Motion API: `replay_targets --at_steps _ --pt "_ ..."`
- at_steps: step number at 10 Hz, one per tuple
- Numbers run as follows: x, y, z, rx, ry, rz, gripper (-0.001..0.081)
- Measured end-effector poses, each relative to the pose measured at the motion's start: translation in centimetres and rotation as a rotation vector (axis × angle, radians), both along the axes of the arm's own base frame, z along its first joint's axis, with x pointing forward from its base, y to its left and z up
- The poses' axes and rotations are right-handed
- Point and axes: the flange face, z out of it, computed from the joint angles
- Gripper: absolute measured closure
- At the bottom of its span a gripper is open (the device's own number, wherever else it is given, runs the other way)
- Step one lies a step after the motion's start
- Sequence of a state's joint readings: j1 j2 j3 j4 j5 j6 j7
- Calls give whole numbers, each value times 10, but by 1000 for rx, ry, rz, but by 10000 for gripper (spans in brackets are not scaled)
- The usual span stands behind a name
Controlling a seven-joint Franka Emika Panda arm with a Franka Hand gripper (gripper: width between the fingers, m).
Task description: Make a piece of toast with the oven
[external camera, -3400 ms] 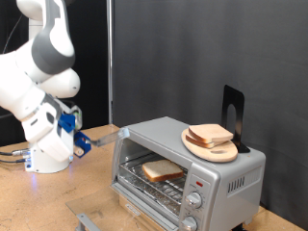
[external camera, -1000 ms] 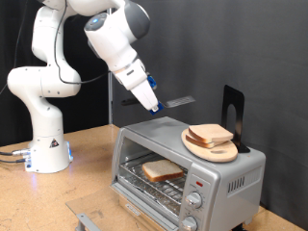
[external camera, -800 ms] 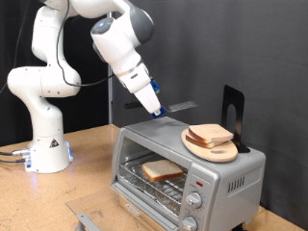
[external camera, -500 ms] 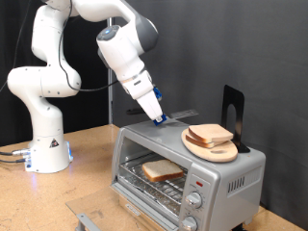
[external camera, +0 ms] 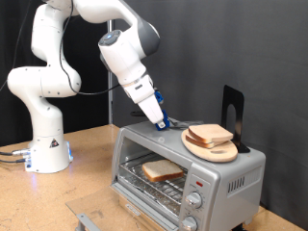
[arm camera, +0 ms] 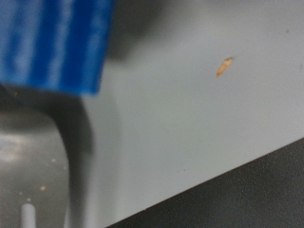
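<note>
The silver-grey oven (external camera: 231, 178) stands at the exterior view's lower right with its glass door open. A slice of bread (external camera: 162, 170), pale with a tan crust, lies flat on the wire rack inside. My gripper (external camera: 157, 117) is low over the oven's top, just left of the round wooden plate (external camera: 210, 150) that carries two stacked bread slices (external camera: 210, 135). A spatula lies between the open fingers. The wrist view is blurred: a blue part (arm camera: 52, 43) of the hand, the oven's grey top (arm camera: 190, 123) very close, and a small orange crumb (arm camera: 224, 66).
A black upright stand (external camera: 233, 111) is behind the plate on the oven. Two round knobs (external camera: 194, 200) and a red light (external camera: 197, 182) are on the oven's front. The robot base (external camera: 48, 149) stands at the left on the wooden table (external camera: 58, 197). A grey metal piece (external camera: 87, 220) lies at the bottom edge.
The arm swung from beside its base up and over to the oven, then came down to the right until the gripper is just above the oven top beside the plate.
</note>
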State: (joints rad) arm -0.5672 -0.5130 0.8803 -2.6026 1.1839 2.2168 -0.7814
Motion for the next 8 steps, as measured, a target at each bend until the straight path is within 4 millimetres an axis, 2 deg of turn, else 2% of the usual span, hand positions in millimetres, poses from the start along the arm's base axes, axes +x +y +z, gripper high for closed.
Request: replay_targets --at_steps 1,3,6,8 --pt "0 0 0 4 -1 0 8" --pt "1 -2 1 -2 -14 0 0" --pt "2 -9 3 -79 -231 30 -2" --pt "0 -11 6 -81 -275 36 -2"
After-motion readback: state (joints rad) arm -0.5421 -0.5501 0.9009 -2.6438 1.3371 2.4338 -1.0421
